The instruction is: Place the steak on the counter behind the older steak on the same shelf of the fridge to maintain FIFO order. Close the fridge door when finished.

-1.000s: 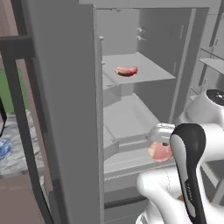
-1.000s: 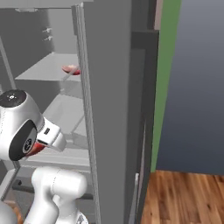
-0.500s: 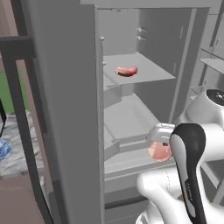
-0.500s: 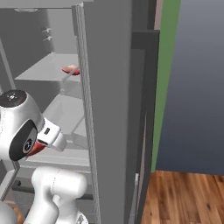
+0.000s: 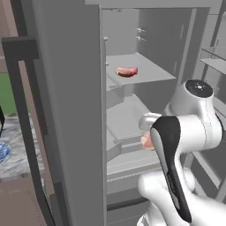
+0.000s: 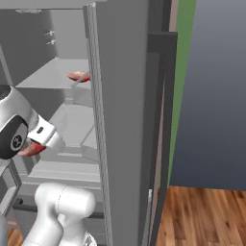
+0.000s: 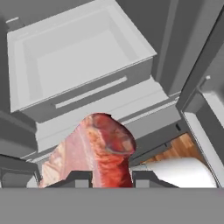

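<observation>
Pale pink meat with a whitish fatty edge sits pinched between the two dark fingertips of the gripper (image 7: 111,177): this is the steak (image 7: 98,151), held edge-up in the hand view, with its top rising above the fingers (image 7: 74,178). In the left base view the steak (image 5: 146,141) shows as a small pink patch just left of the arm's dark forearm cover, in front of the fridge's lower compartment. In the right base view the steak (image 6: 31,149) peeks out under the white wrist.

Beyond the steak, the hand view looks into an open light-grey drawer (image 7: 78,57), with nothing in it.

The fridge (image 5: 66,110) stands with its doors open. The older steak (image 5: 126,71), deeper red, lies flat on the shelf (image 5: 150,73) above, near the shelf's front left part, well apart from the held steak. From the right the older steak (image 6: 78,76) is partly hidden by the door edge.

The marbled counter (image 5: 17,150) shows at far left, with a blue-patterned dish (image 5: 2,152) on it.

No brand, label or writing is legible anywhere.
</observation>
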Controlling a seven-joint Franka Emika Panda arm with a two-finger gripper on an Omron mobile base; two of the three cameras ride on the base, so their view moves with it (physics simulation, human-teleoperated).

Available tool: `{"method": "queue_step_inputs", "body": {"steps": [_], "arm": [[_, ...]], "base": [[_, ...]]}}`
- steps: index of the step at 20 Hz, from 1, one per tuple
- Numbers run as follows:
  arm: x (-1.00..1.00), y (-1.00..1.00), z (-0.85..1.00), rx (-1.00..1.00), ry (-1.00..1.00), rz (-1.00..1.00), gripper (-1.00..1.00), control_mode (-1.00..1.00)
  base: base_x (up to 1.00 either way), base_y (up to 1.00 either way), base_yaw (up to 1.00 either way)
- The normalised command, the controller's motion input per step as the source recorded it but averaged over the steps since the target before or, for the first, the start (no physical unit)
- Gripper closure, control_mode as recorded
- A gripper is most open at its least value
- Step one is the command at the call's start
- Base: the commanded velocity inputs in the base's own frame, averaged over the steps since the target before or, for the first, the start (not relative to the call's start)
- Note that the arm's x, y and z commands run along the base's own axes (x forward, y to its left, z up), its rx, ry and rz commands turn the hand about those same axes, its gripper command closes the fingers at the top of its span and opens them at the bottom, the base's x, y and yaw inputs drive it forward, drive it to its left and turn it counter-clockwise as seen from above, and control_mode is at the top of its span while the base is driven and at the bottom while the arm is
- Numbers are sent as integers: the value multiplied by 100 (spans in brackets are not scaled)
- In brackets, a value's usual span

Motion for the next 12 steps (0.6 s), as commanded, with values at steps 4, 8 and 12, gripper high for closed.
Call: {"method": "queue_step_inputs", "body": {"steps": [4, 8, 12], "arm": [[68, 13, 58, -3, -1, -6, 100, -100], [68, -31, 35, 0, -4, 2, 100, -100], [71, -23, 12, 2, -11, 10, 100, -100]], "base": [[0, 0, 0], [0, 0, 0], [0, 0, 0]]}}
